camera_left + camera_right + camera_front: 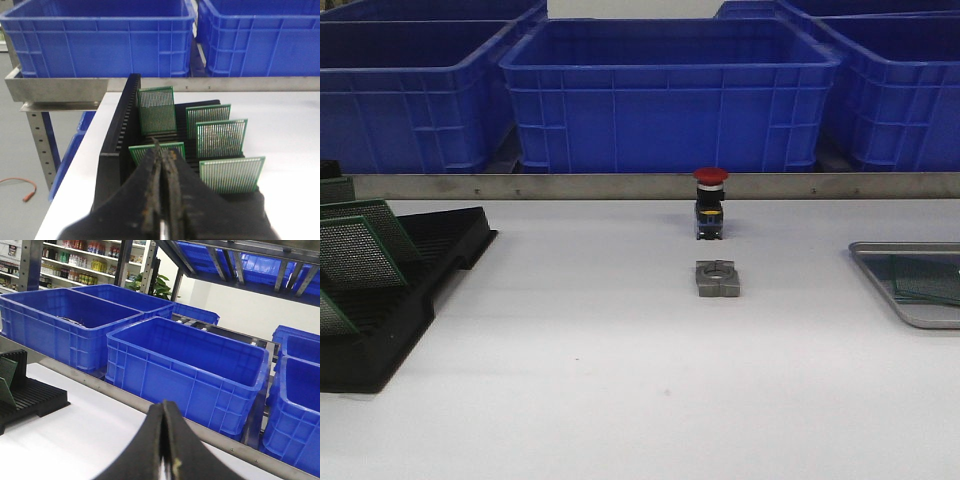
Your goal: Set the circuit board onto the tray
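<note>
The silver-grey tray [876,263] lies at the table's right edge, partly cut off, with a green circuit board [930,281] lying in it. Several green circuit boards [355,250] stand upright in a black slotted rack [380,335] at the left. In the left wrist view my left gripper [162,150] is shut and empty, its tips just above and in front of the nearest board [142,152] in the rack [120,125]. More boards [221,137] stand behind. My right gripper [163,406] is shut and empty, held above the white table. Neither gripper shows in the front view.
A red-capped push-button switch [710,205] and a grey metal clamp block [717,279] stand mid-table. Big blue bins [665,95] line the back behind a metal rail [620,186]. The table's left edge [75,170] drops off beside the rack.
</note>
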`<action>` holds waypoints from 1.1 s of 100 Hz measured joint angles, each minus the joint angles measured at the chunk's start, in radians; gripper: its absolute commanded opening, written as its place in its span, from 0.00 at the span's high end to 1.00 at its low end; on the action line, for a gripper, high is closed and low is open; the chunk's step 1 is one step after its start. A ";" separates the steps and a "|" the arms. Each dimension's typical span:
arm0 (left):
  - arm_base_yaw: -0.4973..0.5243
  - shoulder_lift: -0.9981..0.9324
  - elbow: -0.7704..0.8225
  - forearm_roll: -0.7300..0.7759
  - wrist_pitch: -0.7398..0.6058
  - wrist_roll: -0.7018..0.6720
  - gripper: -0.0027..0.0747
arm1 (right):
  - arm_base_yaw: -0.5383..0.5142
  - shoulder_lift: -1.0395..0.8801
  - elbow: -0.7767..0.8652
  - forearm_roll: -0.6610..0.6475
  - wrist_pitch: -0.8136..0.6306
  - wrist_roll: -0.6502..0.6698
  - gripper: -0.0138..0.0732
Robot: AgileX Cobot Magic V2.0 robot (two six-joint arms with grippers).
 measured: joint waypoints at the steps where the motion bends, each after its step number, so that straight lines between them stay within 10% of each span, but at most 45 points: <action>1: 0.002 0.000 0.000 0.000 0.002 0.000 0.99 | 0.000 0.000 0.000 0.000 0.000 0.000 0.91; 110: 0.010 0.000 0.000 0.006 0.014 0.000 0.99 | 0.000 0.000 0.000 0.000 0.000 0.000 0.91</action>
